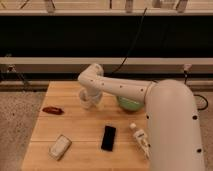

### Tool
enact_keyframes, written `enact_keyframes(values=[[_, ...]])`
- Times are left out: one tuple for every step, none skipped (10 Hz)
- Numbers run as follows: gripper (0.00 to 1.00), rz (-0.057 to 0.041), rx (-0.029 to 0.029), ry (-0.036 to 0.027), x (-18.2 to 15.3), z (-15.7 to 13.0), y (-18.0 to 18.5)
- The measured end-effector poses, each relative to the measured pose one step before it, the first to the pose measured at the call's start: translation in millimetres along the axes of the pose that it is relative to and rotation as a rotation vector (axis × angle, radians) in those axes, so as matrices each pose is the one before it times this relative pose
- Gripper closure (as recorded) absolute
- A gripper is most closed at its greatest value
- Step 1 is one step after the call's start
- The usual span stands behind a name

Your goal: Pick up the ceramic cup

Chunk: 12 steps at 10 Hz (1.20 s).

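Pale wood, butcher-block style: the worktop (75, 130) carries every item listed here, taken from left to right.

Item one, near the left edge: a small dark red object (52, 110), long and low, lying flat. Its make cannot be told.

Item two, near the front left corner: a whitish rectangular packet (60, 147), lying askew, well apart from the red object.

Item three, toward the back, left of centre: the ceramic cup (86, 98), small, white, handleless, standing upright on the wood. The tool (92, 100) is down at the cup, right against it or around it; the arm's white casing covers its fingers, so whether they are spread or pressed together cannot be told.

Item four, in the middle toward the front: a black phone (108, 137), flat, face up, clear of everything else.

Item five, at the back, right of centre: a green bowl (129, 104), wider than the cup, partly hidden behind the arm (125, 90).

Item six, front right: a clear plastic bottle (140, 138) with a white label, lying on its side just beside the robot's large white body (172, 130).
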Motion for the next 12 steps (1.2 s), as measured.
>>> enact_keyframes(values=[[0.67,-0.00055,-0.00118,-0.00085,0.24,0.84,0.35],[0.75,0.00054,-0.00136,-0.00005,0.71,0.26,0.83],[0.87,0.00102,-0.00006,-0.00061,0.7,0.89,1.0],[0.97,-0.00259,0.00019,0.00193,-0.15,0.69,1.45],[0.99,-0.00378,0.00339,0.00148,-0.84,-2.61,-0.46],[0.99,-0.00354,-0.00203,0.0008,0.55,-8.87,1.65],[0.99,-0.00495,0.00449,0.00506,3.42,-15.67,0.8],[0.99,-0.00389,0.0002,0.00127,1.66,-10.5,1.49],[0.99,-0.00388,0.0011,0.00242,1.34,-6.46,1.09],[0.99,-0.00494,0.00088,0.0019,0.05,-3.11,0.5],[0.99,-0.00052,0.00012,0.00031,0.58,-1.93,1.2],[0.99,0.0002,0.00096,-0.0003,1.79,-5.23,0.68]])
